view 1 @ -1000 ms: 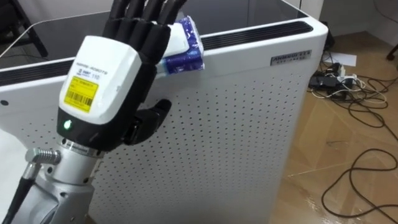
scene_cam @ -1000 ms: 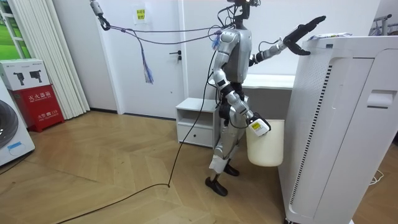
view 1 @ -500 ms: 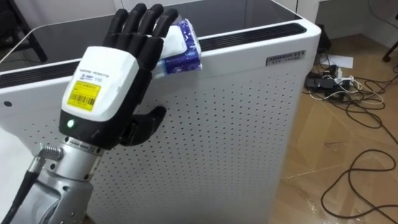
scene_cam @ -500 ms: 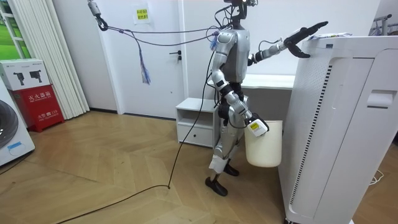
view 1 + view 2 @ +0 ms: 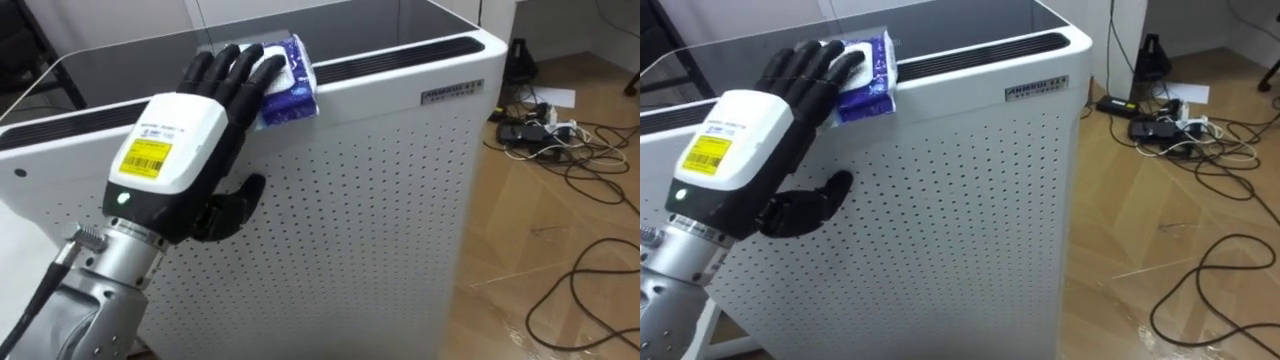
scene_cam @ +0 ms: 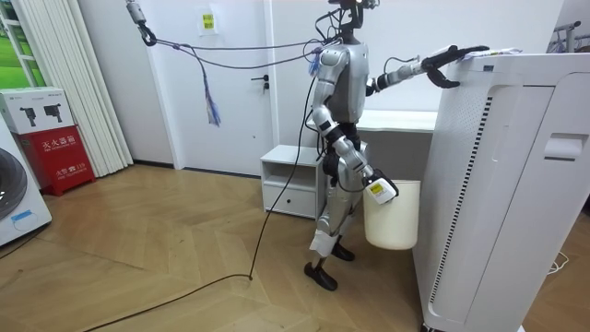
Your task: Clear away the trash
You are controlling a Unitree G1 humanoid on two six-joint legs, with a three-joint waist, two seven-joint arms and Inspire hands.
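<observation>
Your left hand [image 5: 175, 150] lies unclenched, straight fingers touching the blue-and-white plastic pack [image 5: 292, 85] at its fingertips, atop the white perforated cabinet [image 5: 380, 190]

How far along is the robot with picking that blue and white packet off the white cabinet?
Done: the robot stands by the tall white perforated cabinet with a white bucket at its right hand. In hand: the left hand lays straight fingers on the blue and white crumpled packet on top, thumb apart, no grip yet. Left: grasp it, lift it, drop it in the bucket.
</observation>
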